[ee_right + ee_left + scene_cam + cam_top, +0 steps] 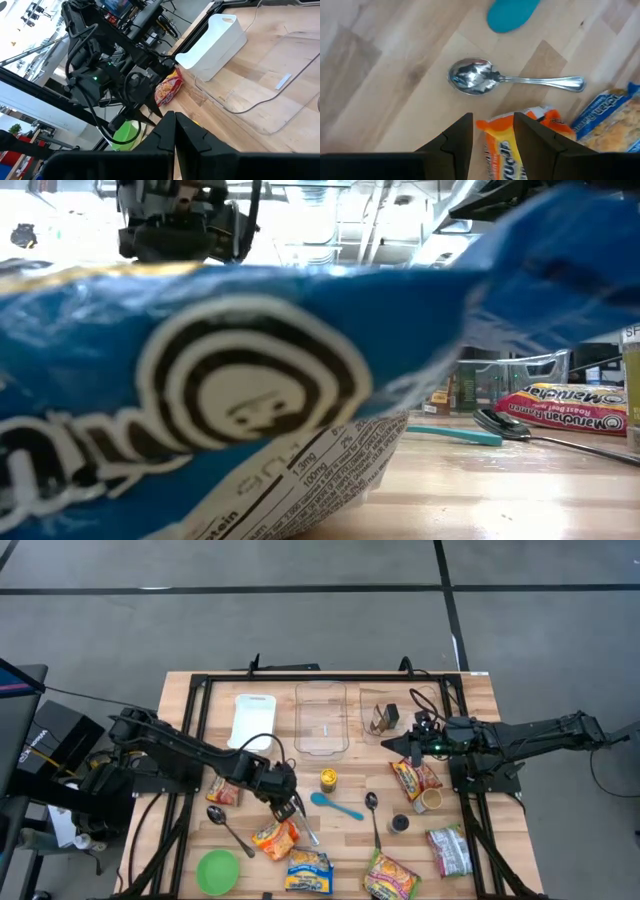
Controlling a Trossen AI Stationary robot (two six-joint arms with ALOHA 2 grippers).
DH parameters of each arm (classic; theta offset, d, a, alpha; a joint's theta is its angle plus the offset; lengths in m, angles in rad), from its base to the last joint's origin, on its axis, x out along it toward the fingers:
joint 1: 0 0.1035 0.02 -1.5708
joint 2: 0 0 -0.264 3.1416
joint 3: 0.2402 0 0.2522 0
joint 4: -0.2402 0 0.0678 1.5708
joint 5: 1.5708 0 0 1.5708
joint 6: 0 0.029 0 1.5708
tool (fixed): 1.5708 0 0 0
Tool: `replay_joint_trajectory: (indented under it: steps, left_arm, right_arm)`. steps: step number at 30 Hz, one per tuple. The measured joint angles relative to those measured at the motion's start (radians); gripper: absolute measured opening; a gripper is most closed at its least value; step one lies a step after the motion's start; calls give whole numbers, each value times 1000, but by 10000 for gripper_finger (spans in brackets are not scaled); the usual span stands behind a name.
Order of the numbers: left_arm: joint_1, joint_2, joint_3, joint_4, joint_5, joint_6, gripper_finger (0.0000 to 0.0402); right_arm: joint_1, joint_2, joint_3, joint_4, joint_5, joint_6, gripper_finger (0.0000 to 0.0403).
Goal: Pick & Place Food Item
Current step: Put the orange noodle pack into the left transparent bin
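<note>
Six food packets point(277, 837), four spoons point(228, 828) on table point(480, 700)

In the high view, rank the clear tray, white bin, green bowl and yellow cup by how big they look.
1. clear tray
2. white bin
3. green bowl
4. yellow cup
The camera looks down at a slant, so nearness somewhat distorts this.

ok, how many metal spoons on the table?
3: first spoon left of the orange packet, second spoon by the left tool, third spoon right of the teal spoon. More may be hidden.
</note>
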Motion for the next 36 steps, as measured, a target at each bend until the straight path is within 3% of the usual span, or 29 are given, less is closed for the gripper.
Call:
replay_joint_trajectory:
  steps: [17,36]
  left_arm:
    - [-20,0,-2,-43,-21,-246,136]
    - [-69,0,-2,33,-53,-265,142]
  right_arm:
    - [0,0,0,-1,0,-1,0]
    - [0,0,0,-1,0,-3,0]
